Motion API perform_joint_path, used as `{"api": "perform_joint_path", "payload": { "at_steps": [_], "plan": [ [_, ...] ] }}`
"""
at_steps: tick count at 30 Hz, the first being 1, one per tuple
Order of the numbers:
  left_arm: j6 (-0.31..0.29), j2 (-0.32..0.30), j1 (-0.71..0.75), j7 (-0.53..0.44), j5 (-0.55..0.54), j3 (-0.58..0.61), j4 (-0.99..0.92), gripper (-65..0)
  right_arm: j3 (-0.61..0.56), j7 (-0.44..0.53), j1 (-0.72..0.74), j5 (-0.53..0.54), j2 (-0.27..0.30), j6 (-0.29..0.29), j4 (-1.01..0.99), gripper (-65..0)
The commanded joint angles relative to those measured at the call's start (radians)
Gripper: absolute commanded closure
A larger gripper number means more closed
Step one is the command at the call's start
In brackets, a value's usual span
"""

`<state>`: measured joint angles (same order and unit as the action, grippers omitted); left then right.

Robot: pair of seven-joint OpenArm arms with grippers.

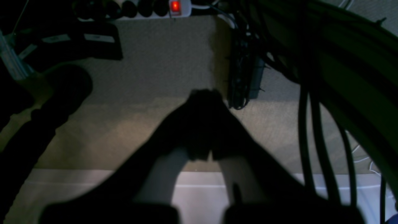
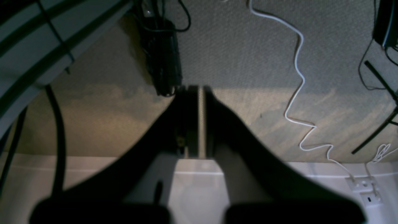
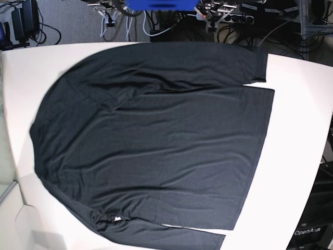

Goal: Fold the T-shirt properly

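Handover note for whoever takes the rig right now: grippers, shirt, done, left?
Left gripper: shut, empty, held off the table edge above the carpet.
Right gripper: shut, empty, likewise off the table.
T-shirt: spread flat on the white table, long sleeves lying along the body.
Done: no fold visible.
Left: the whole fold.
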<state>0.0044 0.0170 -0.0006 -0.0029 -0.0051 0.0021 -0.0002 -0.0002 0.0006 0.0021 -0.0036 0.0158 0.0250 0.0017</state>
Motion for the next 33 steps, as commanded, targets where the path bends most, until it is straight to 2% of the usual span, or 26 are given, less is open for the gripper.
{"api": "perform_joint_path", "payload": {
  "at_steps": [1, 23, 25, 29, 33],
  "plan": [
    [0.003, 0.001, 0.000, 0.004, 0.000, 0.000, 0.000, 0.0, 0.002, -0.003, -0.001, 0.001, -0.003, -0.015, -0.002, 0.0],
    [-0.001, -0.002, 0.006, -0.007, 0.000, -0.001, 0.000, 0.0, 0.004, 0.009, -0.017, 0.001, -0.003, -0.015, 0.001, 0.0],
    [-0.002, -0.002, 0.023, -0.019, -0.002, -0.001, 0.004, 0.0, 0.004, 0.074, -0.026, 0.001, -0.003, -0.015, -0.001, 0.0],
    [-0.002, -0.002, 0.041, -0.153, -0.002, -0.001, 0.000, 0.0, 0.004, 0.232, -0.089, 0.001, -0.003, -0.015, -0.001, 0.0],
    [-0.002, -0.002, 0.078, -0.243, -0.003, -0.001, 0.000, 0.0, -0.002, 0.362, -0.135, 0.001, -0.001, -0.015, -0.001, 0.0]
  ]
}}
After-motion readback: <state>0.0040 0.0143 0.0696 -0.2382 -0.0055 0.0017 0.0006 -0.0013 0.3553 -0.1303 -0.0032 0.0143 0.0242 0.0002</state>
